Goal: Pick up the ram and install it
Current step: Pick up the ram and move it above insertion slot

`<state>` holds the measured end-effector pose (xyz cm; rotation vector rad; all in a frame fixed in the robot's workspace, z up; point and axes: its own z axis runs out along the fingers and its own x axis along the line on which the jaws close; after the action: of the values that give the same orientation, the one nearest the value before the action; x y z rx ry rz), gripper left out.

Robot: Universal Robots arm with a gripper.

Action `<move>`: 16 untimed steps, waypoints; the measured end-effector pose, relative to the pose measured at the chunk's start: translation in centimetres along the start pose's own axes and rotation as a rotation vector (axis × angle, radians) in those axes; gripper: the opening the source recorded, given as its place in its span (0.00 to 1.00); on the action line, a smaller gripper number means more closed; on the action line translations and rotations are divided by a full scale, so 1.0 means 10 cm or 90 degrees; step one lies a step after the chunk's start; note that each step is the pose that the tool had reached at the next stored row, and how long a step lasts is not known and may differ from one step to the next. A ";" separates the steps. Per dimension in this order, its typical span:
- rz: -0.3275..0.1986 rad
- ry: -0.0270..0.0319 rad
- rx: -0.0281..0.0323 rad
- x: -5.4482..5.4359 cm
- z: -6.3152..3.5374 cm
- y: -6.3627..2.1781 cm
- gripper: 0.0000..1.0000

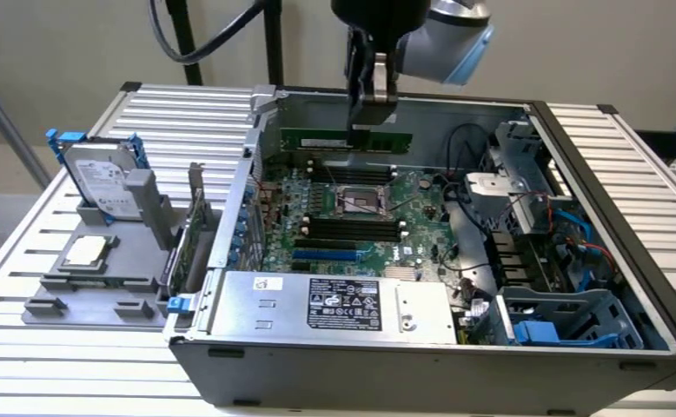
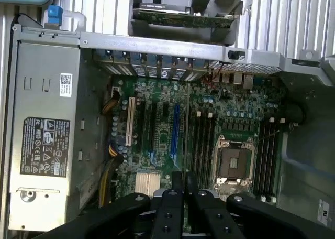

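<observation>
Exterior view first: the tool (image 1: 369,120) hangs over the far end of the open computer case (image 1: 431,373), and it has the ram (image 1: 314,140). The fingers are pinched together on the stick's upper edge, near its middle. The ram is level and long-side across, up in the air above the motherboard (image 1: 425,195), over the far black memory slots (image 1: 327,162) beyond the CPU socket (image 1: 359,201). It touches no slot that I can see.

This view also takes in the table (image 1: 639,165) and the grey holder (image 1: 83,300) at the exterior view's left. On it stand a hard drive (image 1: 97,178) upright, a square silver processor chip (image 1: 87,252) lying flat, and an expansion card (image 1: 195,221) on edge beside the case wall. The power supply (image 1: 338,304) sits along the case's near side.

Over to the wrist view, looking straight down past the black fingers (image 2: 168,207). It gives the board's layout plainly: a blue card slot (image 2: 174,129), a white one (image 2: 129,121), and black memory slots flanking the empty socket on both sides. The fingers stand close together with only a narrow dark sliver between them (the ram edge-on, as best I can tell). Its green face shows from outside.
</observation>
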<state>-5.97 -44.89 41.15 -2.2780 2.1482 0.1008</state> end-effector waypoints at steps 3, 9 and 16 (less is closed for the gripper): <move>0.003 -0.0001 0.0002 -0.01 0.041 -0.092 0.13; 0.021 -0.0007 0.0011 -0.02 0.099 -0.185 0.13; 0.033 -0.0012 0.0018 -0.10 0.128 -0.210 0.13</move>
<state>-3.98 -43.74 39.84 -2.2198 2.2060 0.1003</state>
